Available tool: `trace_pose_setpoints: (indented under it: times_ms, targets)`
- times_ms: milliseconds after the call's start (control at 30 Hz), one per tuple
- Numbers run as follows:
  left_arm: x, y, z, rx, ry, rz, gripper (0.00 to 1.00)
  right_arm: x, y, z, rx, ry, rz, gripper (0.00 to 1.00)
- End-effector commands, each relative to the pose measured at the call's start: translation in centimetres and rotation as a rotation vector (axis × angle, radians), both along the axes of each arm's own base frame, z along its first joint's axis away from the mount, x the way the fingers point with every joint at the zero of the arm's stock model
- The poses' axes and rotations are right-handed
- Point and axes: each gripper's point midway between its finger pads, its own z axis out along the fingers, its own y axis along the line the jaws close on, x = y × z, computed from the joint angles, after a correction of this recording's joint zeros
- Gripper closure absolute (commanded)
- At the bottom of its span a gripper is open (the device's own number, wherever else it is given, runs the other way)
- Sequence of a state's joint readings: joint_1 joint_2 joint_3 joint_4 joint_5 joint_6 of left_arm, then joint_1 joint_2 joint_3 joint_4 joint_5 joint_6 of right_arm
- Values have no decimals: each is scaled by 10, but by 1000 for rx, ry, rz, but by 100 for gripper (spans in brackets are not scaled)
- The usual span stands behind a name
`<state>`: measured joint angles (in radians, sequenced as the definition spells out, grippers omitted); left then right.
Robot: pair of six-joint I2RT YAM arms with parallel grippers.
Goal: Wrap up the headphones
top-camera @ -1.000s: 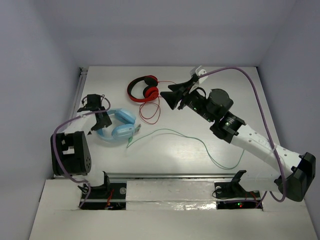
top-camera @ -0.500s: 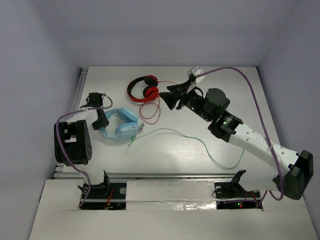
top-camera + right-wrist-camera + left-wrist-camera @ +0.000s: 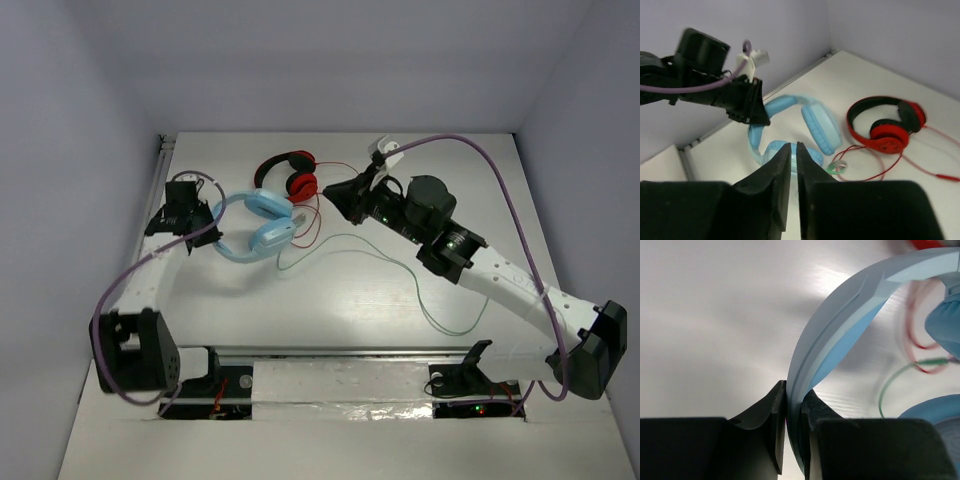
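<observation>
White, faintly glossy tabletop (image 3: 350, 310) fills the floor of a booth closed in by plain pale lilac-grey walls (image 3: 330, 70) at the back and on both sides. Overhead light makes a bright patch on the board near its middle. A metal rail (image 3: 160, 165) runs along the left edge, and a silvery strip (image 3: 350, 352) borders the near edge above the arm bases.

The headphones (image 3: 262, 225), light blue, are held up in the air over the left-centre part of the table, with a soft shadow on the surface below them. Their cups are just in front of the red-and-black headphones (image 3: 290, 178), whose red cable (image 3: 321, 212) loops on the white surface beside the blue cups. The thin green cable (image 3: 345, 238) trails from the blue cups across the middle of the table and curls towards the right front.

The left gripper (image 3: 792, 405) pinches the blue headband between its two fingers; in the wrist view the band rises from the jaws and arcs up to the right. The right gripper (image 3: 793, 150) hangs above the table to the right of the red pair, its fingers pressed almost together with only a slit between them, holding nothing.
</observation>
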<state>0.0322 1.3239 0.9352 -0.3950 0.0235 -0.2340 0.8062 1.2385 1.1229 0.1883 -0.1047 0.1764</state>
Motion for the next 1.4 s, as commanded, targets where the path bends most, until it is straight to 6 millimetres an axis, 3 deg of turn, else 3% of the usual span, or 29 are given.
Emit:
trace_pose_setpoints:
  times_ms: [0, 33, 67, 133, 200, 233, 267, 300, 333, 367, 433, 467, 500, 533, 567, 633, 700, 733, 833, 933, 1133, 1200, 1267, 1367]
  targets:
    - [-7, -42, 71, -159, -186, -134, 100, -14, 0, 25, 12, -18, 54, 87]
    - [-18, -50, 88, -188, -224, -175, 100, -16, -1, 24, 7, -12, 58, 97]
    - [-22, -53, 98, -196, -247, -189, 100, -18, -1, 24, 1, -7, 64, 100]
    - [-31, -60, 114, -219, -286, -209, 100, -29, 0, 17, -23, 10, 119, 100]
    - [-39, -77, 126, -271, -314, -269, 100, -58, -5, 26, -20, 2, 223, 96]
    - [-41, -85, 132, -298, -326, -294, 100, -70, -10, 33, -7, -18, 255, 85]
    - [-42, -92, 136, -321, -336, -312, 100, -91, -26, 55, 41, -79, 276, 71]
    - [-42, -95, 142, -336, -355, -328, 100, -99, -35, 64, 68, -108, 278, 56]
    - [-43, -102, 153, -363, -385, -367, 100, -100, -44, 61, 81, -107, 241, 33]
    - [-42, -105, 160, -377, -401, -376, 100, -102, -52, 64, 95, -111, 214, 27]
    - [-42, -113, 182, -399, -454, -422, 100, -109, -66, 66, 110, -101, 184, 26]
    - [-42, -118, 195, -418, -492, -452, 100, -109, -66, 46, 80, -54, 183, 27]
    - [-41, -121, 210, -436, -526, -458, 100, -110, -71, 41, 97, -28, 165, 28]
    - [-39, -124, 226, -451, -586, -476, 100, -108, -72, 32, 101, -8, 152, 36]
    - [-39, -127, 239, -472, -627, -487, 100, -106, -69, 2, 71, 43, 149, 40]
    - [-44, -136, 256, -560, -674, -503, 100, -104, -73, -19, 67, 92, 121, 42]
    - [-49, -145, 271, -604, -719, -567, 100, -105, -74, -47, 42, 139, 113, 31]
    - [-50, -146, 270, -609, -711, -573, 100, -104, -78, -49, 48, 143, 93, 17]
    - [-55, -145, 273, -593, -714, -584, 100, -97, -82, -46, 55, 134, 49, 6]
    - [-60, -146, 279, -595, -727, -595, 100, -95, -75, -53, 22, 140, 69, 5]
    - [-57, -147, 296, -609, -772, -595, 100, -100, -45, -98, -83, 258, 204, 12]
    - [-56, -147, 301, -621, -780, -591, 100, -98, -41, -104, -76, 265, 215, 13]
    - [-53, -147, 304, -621, -789, -586, 100, -98, -39, -113, -79, 290, 214, 17]
    - [-49, -144, 309, -620, -808, -559, 100, -101, -41, -108, -30, 288, 211, 29]
